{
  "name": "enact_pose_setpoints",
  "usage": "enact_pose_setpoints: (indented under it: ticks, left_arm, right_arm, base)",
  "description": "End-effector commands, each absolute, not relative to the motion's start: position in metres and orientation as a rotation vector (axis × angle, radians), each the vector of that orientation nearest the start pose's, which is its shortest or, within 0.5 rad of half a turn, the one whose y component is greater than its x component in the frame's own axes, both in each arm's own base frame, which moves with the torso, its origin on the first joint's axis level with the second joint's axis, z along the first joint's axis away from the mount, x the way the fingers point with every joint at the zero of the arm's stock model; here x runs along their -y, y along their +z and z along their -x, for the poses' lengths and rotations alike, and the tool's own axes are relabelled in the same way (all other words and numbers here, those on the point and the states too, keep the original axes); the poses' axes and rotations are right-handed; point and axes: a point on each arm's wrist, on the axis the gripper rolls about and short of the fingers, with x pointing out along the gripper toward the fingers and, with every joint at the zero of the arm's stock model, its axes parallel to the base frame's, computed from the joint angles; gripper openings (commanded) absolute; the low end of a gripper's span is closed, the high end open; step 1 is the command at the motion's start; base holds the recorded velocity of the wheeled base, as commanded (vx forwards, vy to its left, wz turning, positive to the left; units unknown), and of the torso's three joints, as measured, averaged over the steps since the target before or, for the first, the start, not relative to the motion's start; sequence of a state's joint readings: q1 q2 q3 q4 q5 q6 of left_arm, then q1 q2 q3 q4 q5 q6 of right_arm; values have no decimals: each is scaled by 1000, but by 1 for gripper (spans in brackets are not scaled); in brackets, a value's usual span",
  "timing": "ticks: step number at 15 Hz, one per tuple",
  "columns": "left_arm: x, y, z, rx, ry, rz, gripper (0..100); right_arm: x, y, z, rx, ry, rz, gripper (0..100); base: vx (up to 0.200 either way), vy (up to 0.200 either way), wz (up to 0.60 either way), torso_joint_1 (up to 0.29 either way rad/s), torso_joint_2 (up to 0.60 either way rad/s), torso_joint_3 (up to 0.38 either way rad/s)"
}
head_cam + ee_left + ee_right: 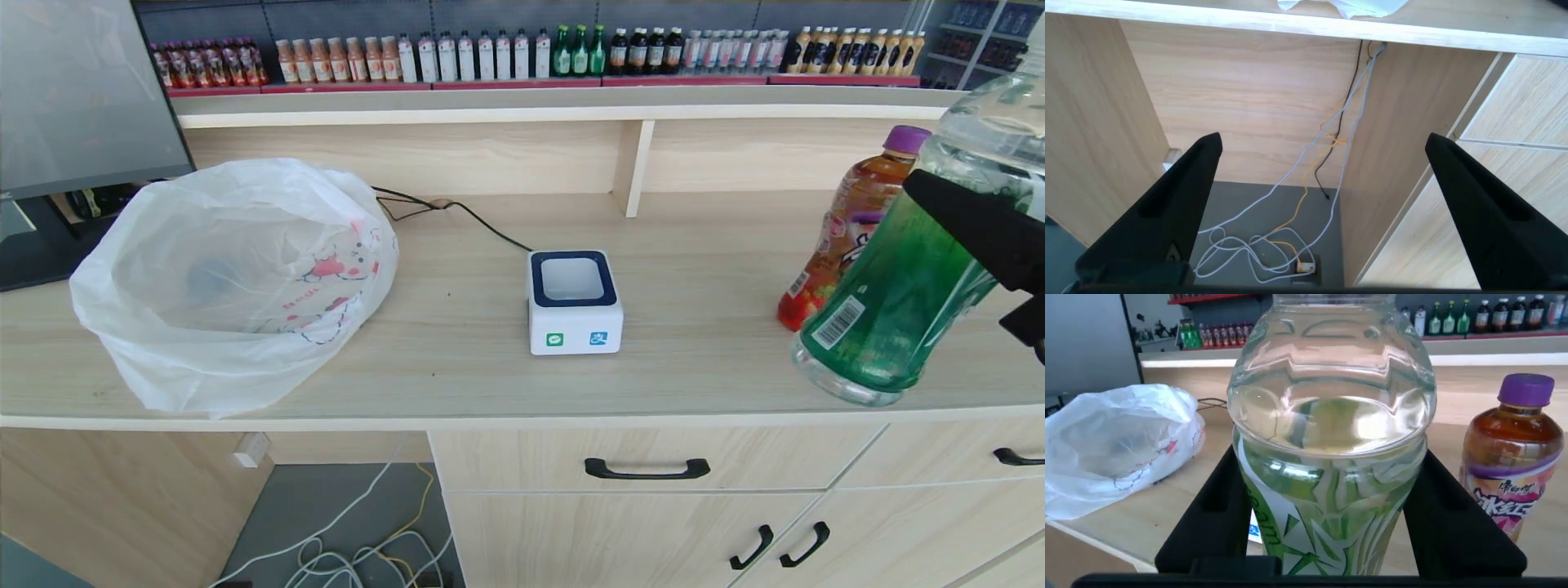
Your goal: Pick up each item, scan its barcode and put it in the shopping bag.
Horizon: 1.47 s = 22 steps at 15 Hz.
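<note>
Head view, far right: large green-label bottle (890, 310) clamped in right claw (1331, 469), tilted, barcode toward camera. Just behind it, purple-capped tea bottle (849, 229) standing on desk (702, 245). White scanner (574, 302) at centre; shopping bag (237, 278) at left, mouth open. Left wrist view: left claw (1323, 140) spread wide, holding nothing, below desk edge, above floor cables (1266, 245).
</note>
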State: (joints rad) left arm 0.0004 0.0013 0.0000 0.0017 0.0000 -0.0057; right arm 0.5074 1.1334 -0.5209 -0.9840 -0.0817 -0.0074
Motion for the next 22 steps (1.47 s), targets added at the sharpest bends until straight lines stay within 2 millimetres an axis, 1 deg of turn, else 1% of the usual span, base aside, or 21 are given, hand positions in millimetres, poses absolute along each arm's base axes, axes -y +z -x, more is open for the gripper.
enact_pose_setpoints:
  ticks: [1, 2, 5, 8, 12, 17, 22]
  left_arm:
    - [0, 75, 23, -3, 2, 6, 100]
    - [0, 75, 23, -3, 2, 8, 100]
    - [0, 75, 23, -3, 0, 6, 100]
    - [0, 76, 23, -2, 0, 6, 100]
    - [0, 75, 23, -3, 2, 6, 100]
    - [0, 75, 23, -3, 2, 6, 100]
    - [0, 75, 23, -3, 0, 6, 100]
  right_arm:
    - [-76, 269, -133, 331, 447, -117, 0]
    - [-80, 265, -132, 297, 480, -138, 0]
    - [-94, 262, -133, 262, 610, -150, 0]
    - [-99, 260, -134, 248, 790, -144, 0]
    - [-104, 266, -136, 210, 917, -237, 0]
    - [-105, 270, -135, 183, 996, -311, 0]
    - [-105, 282, -134, 164, 1044, -420, 0]
  base:
    - [0, 0, 0, 0, 0, 0]
    - [0, 0, 0, 0, 0, 0]
    - [0, 0, 0, 0, 0, 0]
    - [0, 0, 0, 0, 0, 0]
    - [0, 0, 0, 0, 0, 0]
    - [0, 0, 0, 0, 0, 0]
    - [0, 0, 0, 0, 0, 0]
